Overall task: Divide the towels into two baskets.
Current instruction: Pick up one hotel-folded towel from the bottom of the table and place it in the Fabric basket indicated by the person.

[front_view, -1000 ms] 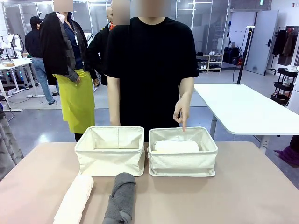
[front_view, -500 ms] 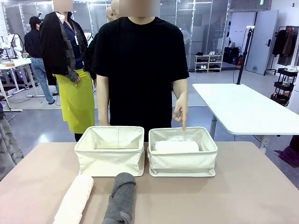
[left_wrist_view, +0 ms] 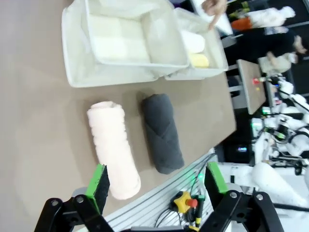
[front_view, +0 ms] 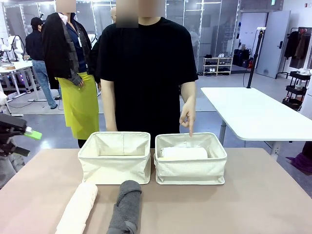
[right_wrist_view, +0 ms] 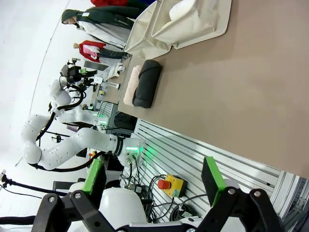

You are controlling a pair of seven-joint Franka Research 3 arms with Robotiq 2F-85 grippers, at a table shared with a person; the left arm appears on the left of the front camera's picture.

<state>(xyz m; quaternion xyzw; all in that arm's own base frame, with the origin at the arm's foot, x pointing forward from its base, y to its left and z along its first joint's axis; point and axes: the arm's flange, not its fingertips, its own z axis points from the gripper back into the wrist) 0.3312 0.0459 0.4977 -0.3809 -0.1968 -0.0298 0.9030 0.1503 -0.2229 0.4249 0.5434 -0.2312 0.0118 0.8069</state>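
Left gripper (left_wrist_view: 157,181): jaws spread wide, nothing between the green pads. It hangs high over the near edge of the tan tabletop (front_view: 263,195). In the front view the left gripper (front_view: 24,141) sits at the picture's left edge, outboard of the table's left side. Right gripper (right_wrist_view: 153,176): jaws also released and empty, back behind the near edge over the slatted rail, well apart from everything. Pale pink rolled terry towel (left_wrist_view: 113,147) lies just ahead of the left fingers, its near end close to the table edge. Dark grey rolled terry towel (left_wrist_view: 162,131) lies just beside it, parallel and not touching, with a small gap to the basket wall. Both lie in front of the left cream canvas basket (front_view: 114,168), whose floor shows bare. Right cream canvas basket (front_view: 190,170) is just beside it, holding the white rolled towel (front_view: 184,153); the left wrist view shows the yellow rolled towel (left_wrist_view: 199,60) next to it. Person's hand (front_view: 187,117) points down over that basket's far rim. Open tabletop right of the grey towel and in front of the right basket.
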